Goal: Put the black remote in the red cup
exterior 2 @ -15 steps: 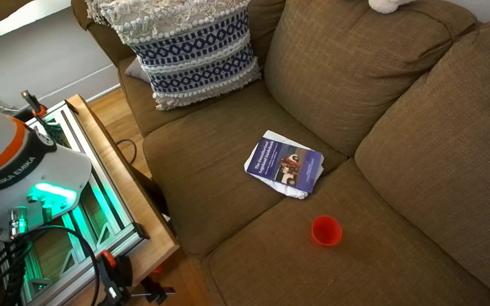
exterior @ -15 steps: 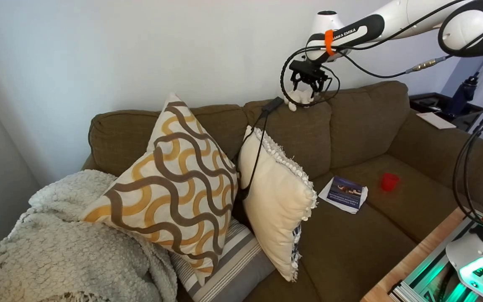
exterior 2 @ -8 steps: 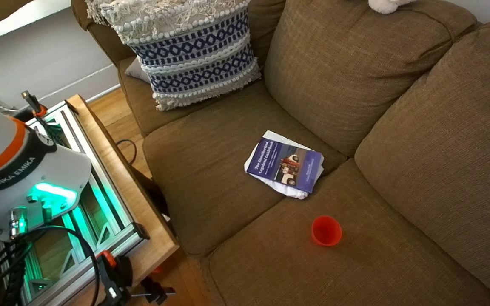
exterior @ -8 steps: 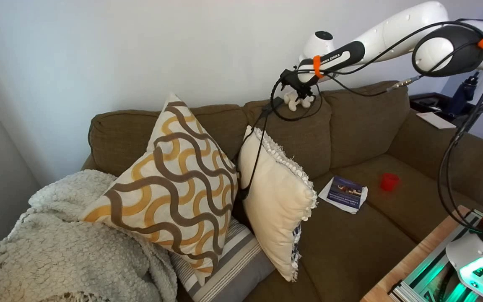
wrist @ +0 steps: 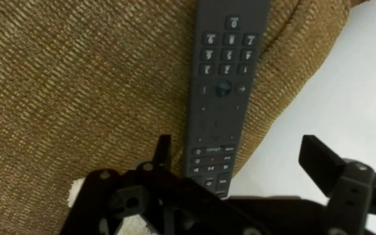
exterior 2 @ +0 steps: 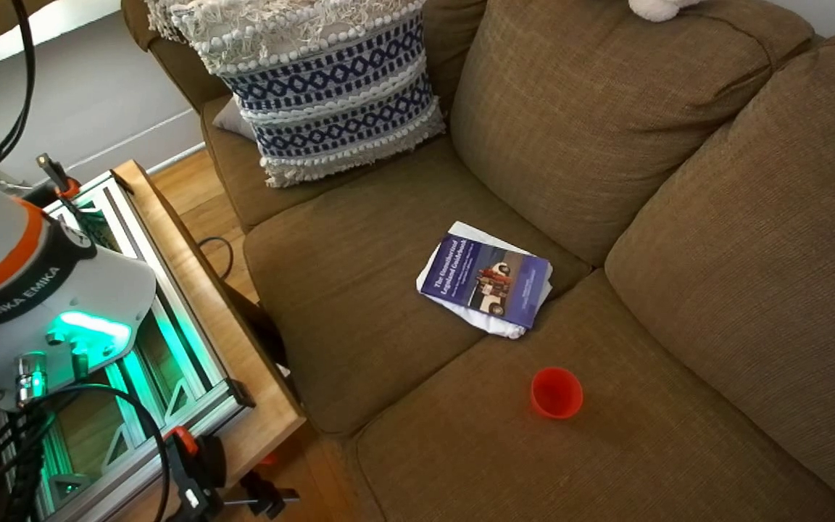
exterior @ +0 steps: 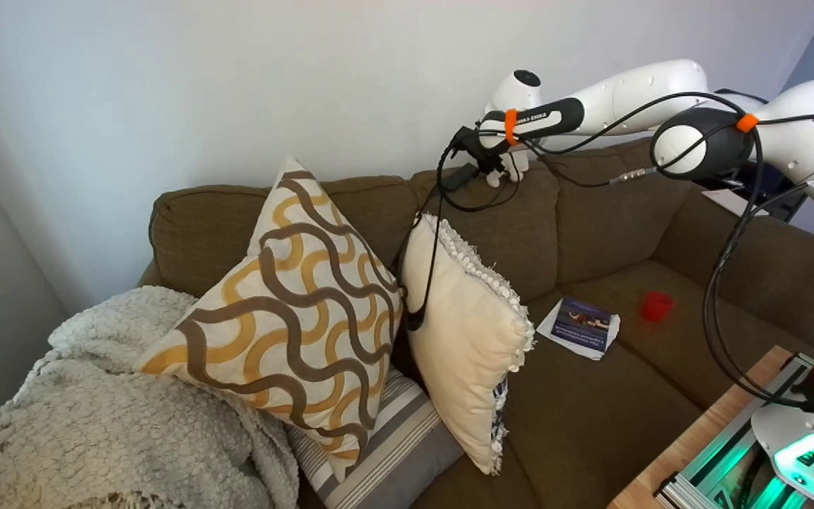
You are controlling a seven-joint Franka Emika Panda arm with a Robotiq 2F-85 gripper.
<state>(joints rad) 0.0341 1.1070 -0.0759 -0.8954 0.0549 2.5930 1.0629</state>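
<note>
1. Hand condition: my gripper (wrist: 237, 143) is standing released, its two fingers (wrist: 163, 150) being held wide apart.
2. Subject item: the black remote (wrist: 222, 98) is lying along the top of the back of the brown sofa (exterior: 608, 219), its keys facing my wrist camera. In the wrist view it is running between my fingers, much nearer the one at that picture's left, and my gripper is hiding its lower end. I am unable to tell whether I am touching it.
3. Position: in an exterior view I am holding my arm (exterior: 633, 95) out above the sofa, and a white fluffy object (exterior: 513, 165) is sitting just beside my gripper, partly hidden.
4. Receiving item: in both exterior views the red cup (exterior 2: 557, 395) is standing upright on the seat (exterior 2: 461, 449), well apart from the remote.
5. Near the cup, a purple book (exterior 2: 486, 279) is lying on a white sheet (exterior 2: 508, 331).
6. Farther along, a curve-patterned cushion (exterior: 301, 311) is leaning beside a cream fringed cushion (exterior: 460, 353); a striped cushion (exterior: 407, 452) is showing below them, and a pale fleecy blanket (exterior: 89, 410) is lying heaped alongside.
7. Mounting: my base (exterior 2: 109, 290) is showing a green light above a wooden table (exterior 2: 272, 406).
</note>
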